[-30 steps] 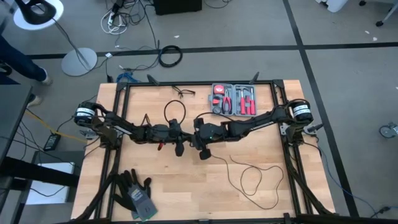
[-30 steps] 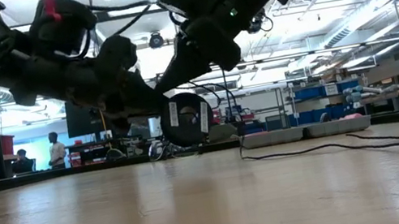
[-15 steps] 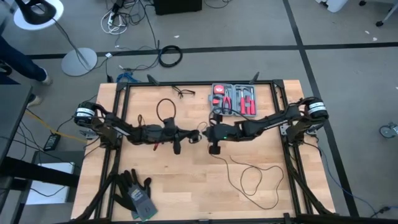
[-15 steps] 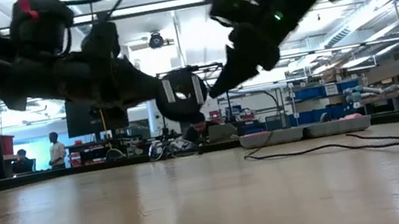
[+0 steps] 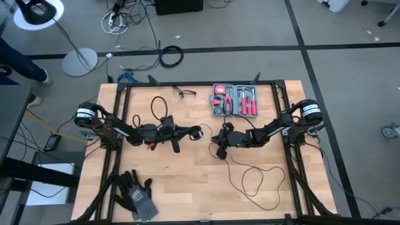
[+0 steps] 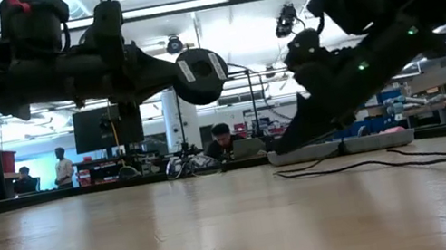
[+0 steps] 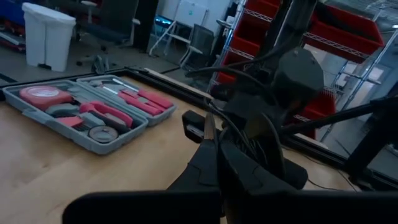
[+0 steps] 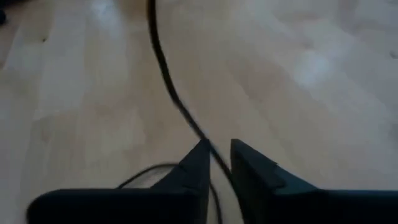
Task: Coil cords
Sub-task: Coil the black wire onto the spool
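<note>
The cord is a thin black cable ending in a round puck (image 6: 200, 71) with two pale strips (image 5: 196, 132). My left gripper (image 5: 186, 133) is shut at the puck end, level, high above the table. A loop of the arm's own cable arches back over the left wrist. The rest of the cord trails to slack loops on the table (image 5: 253, 178). My right gripper (image 5: 219, 149) is tipped down close to the wood (image 6: 286, 143). It is slightly open (image 8: 217, 157), with the cord (image 8: 171, 87) running through the gap. My left gripper is shut on the cord right behind the puck (image 6: 188, 71), fingers level and pointing toward the table's right edge. The puck stands on edge just past the fingertips, lifted clear. The exact place of contact is hidden by the fingers. My right gripper has the cord (image 8: 208, 144) passing between its fingers; I cannot tell whether they touch it.
A grey tool case with red-handled tools (image 5: 234, 100) lies at the far middle of the table. A small black wire item (image 5: 184, 94) lies left of it. Dark gloves (image 5: 134, 194) lie at the near left. Black frame rails (image 5: 287, 156) run along the sides.
My right gripper has drawn away from the left gripper, toward the table's right edge and down close to the wood, rolling as it went. My left gripper has tipped up to level, and the puck has risen with it. The loop over the left wrist has shifted left.
</note>
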{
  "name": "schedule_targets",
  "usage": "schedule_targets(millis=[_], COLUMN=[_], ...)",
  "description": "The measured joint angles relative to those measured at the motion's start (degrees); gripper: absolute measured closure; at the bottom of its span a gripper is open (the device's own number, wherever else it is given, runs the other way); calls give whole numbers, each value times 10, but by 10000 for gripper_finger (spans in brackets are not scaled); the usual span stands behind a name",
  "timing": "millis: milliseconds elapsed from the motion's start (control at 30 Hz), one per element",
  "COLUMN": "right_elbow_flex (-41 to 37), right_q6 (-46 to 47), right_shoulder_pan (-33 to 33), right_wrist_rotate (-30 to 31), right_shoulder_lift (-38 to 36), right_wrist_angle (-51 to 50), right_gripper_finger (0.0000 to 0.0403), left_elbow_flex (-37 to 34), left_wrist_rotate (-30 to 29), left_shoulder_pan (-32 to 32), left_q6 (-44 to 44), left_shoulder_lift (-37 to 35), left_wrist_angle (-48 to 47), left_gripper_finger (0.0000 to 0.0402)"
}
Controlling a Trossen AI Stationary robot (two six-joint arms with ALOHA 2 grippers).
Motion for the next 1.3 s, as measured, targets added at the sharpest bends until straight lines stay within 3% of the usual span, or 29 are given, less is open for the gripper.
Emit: schedule_targets(millis=[200,400,600,967,1067,1300], right_elbow_flex=[-25,-44,-45,12,22,32], right_q6=[10,-21,-82,-140,-151,-170], right_shoulder_pan=[13,33,34,13,13,9], right_wrist_rotate=[4,38,100,87,113,114], right_shoulder_lift=[-32,-104,-129,-26,-21,-21], right_wrist_angle=[0,5,24,71,73,79], right_gripper_finger=[276,255,255,260,273,304], left_elbow_flex=[0,0,0,1,1,1], left_wrist_rotate=[-6,-37,-48,-58,-58,-58], left_shoulder_pan=[0,-1,-1,-1,-1,-1], left_q6=[1,22,59,78,78,78], left_shoulder_lift=[0,0,0,0,0,0], left_wrist_angle=[8,13,43,67,69,68], left_gripper_finger=[401,401,401,401,401,401])
